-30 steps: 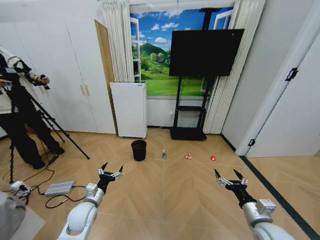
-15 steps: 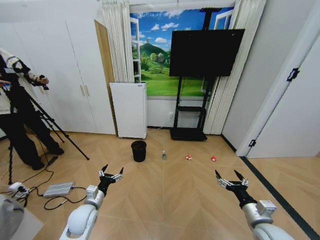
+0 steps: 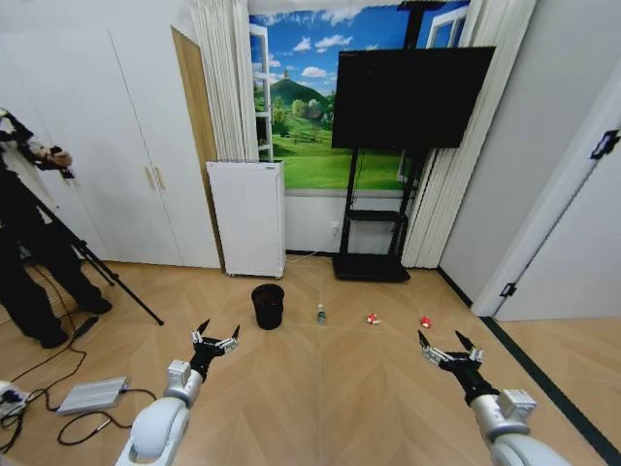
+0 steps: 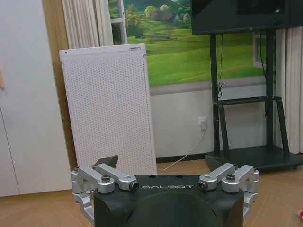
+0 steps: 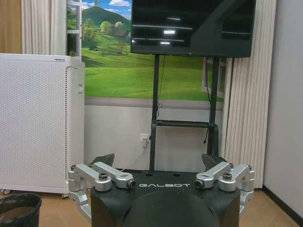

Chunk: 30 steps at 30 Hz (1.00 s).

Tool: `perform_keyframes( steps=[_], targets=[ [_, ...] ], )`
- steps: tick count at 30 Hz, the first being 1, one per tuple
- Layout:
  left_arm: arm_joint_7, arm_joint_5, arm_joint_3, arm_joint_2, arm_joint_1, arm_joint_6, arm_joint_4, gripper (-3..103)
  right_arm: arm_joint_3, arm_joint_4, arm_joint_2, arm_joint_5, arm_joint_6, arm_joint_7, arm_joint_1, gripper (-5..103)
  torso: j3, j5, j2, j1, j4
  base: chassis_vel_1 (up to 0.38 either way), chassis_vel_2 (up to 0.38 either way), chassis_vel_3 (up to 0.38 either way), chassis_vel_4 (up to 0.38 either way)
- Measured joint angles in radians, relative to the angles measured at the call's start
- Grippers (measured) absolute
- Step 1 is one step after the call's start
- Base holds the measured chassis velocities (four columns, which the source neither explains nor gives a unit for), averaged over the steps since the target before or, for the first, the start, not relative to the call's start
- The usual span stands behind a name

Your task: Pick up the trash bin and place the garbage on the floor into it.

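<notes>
The black round trash bin stands upright on the herringbone wooden floor, in front of the white appliance; its rim also shows in the right wrist view. To its right lies the garbage in a row: a small clear bottle, a red-and-white wrapper and a second wrapper. My left gripper and right gripper are both held out low, open and empty, well short of the bin and the garbage.
A tall white perforated appliance stands against the back wall, beside a TV on a black stand. At the left are a person with a tripod, a grey box and cables. A dark strip runs along the right floor edge.
The whole view has shifted: the camera has come closer and turned slightly, so bin and garbage sit a little nearer. Both grippers keep the same open pose.
</notes>
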Motion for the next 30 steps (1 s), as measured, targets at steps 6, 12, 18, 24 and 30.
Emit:
perform_keyframes(
  steps=[6, 12, 18, 24, 30],
  targets=[
    [0.000, 0.002, 0.000, -0.003, 0.002, -0.001, 0.000, 100, 0.000, -0.004, 0.004, 0.000, 0.001, 0.000, 0.000, 100, 0.000, 0.0001, 0.000, 0.000, 0.0000, -0.364, 0.363, 0.376, -0.368],
    [0.000, 0.003, 0.001, -0.005, -0.001, -0.002, 0.004, 100, 0.000, -0.007, 0.004, 0.000, 0.001, 0.000, 0.004, 100, 0.000, -0.0003, 0.000, 0.000, -0.0001, -0.360, 0.367, 0.355, -0.360],
    [0.001, 0.007, 0.004, -0.008, -0.004, -0.005, 0.015, 100, -0.006, -0.015, 0.004, 0.000, 0.000, 0.000, 0.013, 100, 0.000, -0.0004, 0.000, 0.000, 0.0001, -0.338, 0.356, 0.358, -0.339],
    [0.002, 0.010, 0.006, -0.010, -0.006, -0.008, 0.022, 100, -0.010, -0.024, 0.004, -0.001, 0.000, 0.000, 0.020, 100, 0.000, -0.0003, 0.000, 0.000, -0.0001, -0.353, 0.352, 0.349, -0.351],
    [0.002, 0.012, 0.008, -0.011, -0.013, -0.009, 0.032, 100, -0.019, -0.039, 0.004, -0.008, 0.003, 0.022, 0.038, 100, 0.000, 0.0004, 0.000, 0.000, 0.0002, -0.347, 0.342, 0.361, -0.344]
  ],
)
